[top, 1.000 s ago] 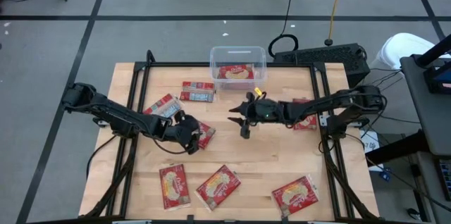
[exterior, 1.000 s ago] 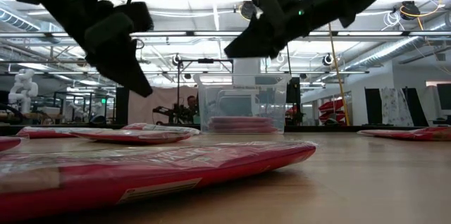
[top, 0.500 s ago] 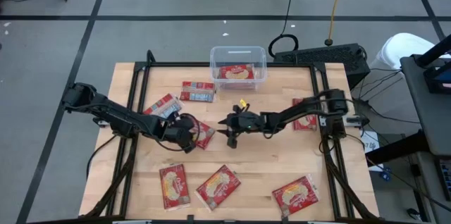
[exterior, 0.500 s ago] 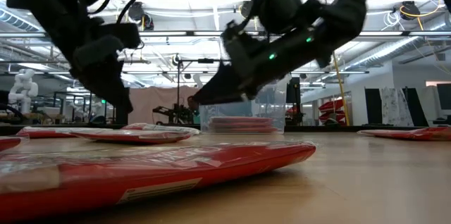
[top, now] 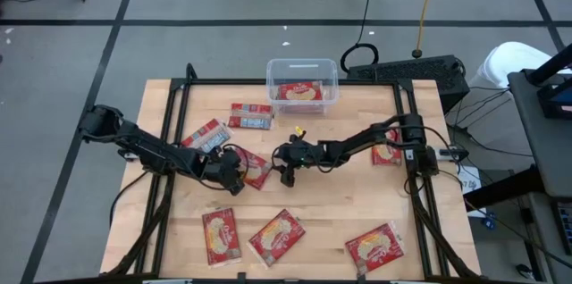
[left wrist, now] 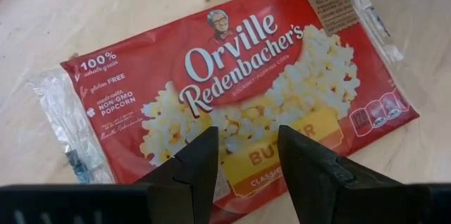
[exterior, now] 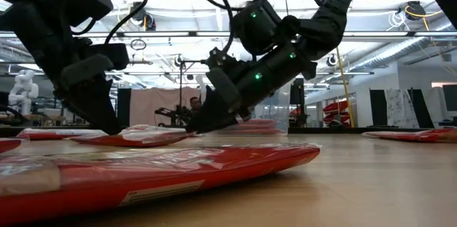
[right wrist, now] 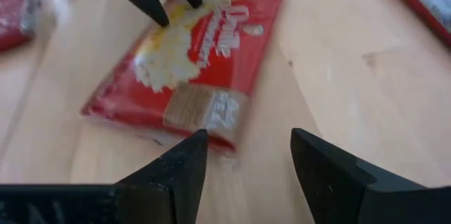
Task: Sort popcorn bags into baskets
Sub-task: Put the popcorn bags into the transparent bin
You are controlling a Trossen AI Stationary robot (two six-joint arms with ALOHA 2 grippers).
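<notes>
Both grippers are low over the same popcorn bag [top: 256,169] in the middle of the wooden table [top: 340,204]. The left gripper [top: 237,175] comes from one end of this bag. Its two dark fingers [left wrist: 194,164] are a little way apart over the bag's yellow part, and they hold nothing. The right gripper [top: 285,170] comes from the other end. Its fingers [right wrist: 173,171] are wide apart just above the bag's short edge, and they hold nothing either.

The clear tub [top: 302,87] sits at the far edge of the table with a stack of popcorn bags [top: 299,93] inside. Two more bags [top: 250,116] lie near the tub, one lies by the right arm [top: 386,153], and three lie along the near edge [top: 277,237].
</notes>
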